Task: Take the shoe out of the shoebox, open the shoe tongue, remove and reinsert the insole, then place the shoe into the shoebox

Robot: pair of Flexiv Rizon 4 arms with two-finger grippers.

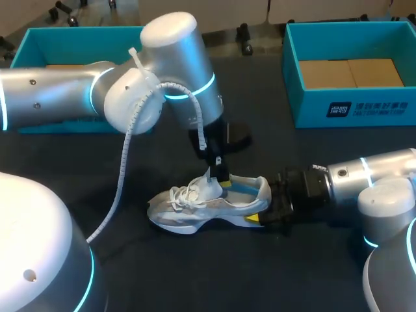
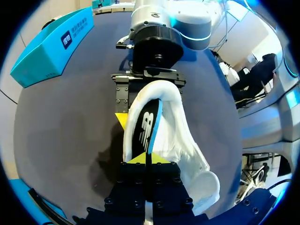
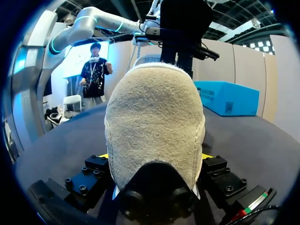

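The white and grey shoe [image 1: 195,208] lies on its sole mid-table, toe to the left. My left gripper [image 1: 223,181] comes down into its opening just behind the white tongue [image 1: 209,185]. In the left wrist view that gripper [image 2: 146,159] is shut on the middle of the dark insole [image 2: 145,126], which shows a blue edge and runs back toward the heel. My right gripper [image 1: 266,208] lies low on the table and is shut on the shoe's heel [image 3: 154,122], one finger on each side. A teal shoebox [image 1: 351,110] stands open at the back right.
A second teal box [image 1: 39,45] stands at the back left, partly behind my left arm. A white cable [image 1: 130,130] hangs from the left arm down toward the table. The dark tabletop [image 1: 195,273] is bare in front of the shoe.
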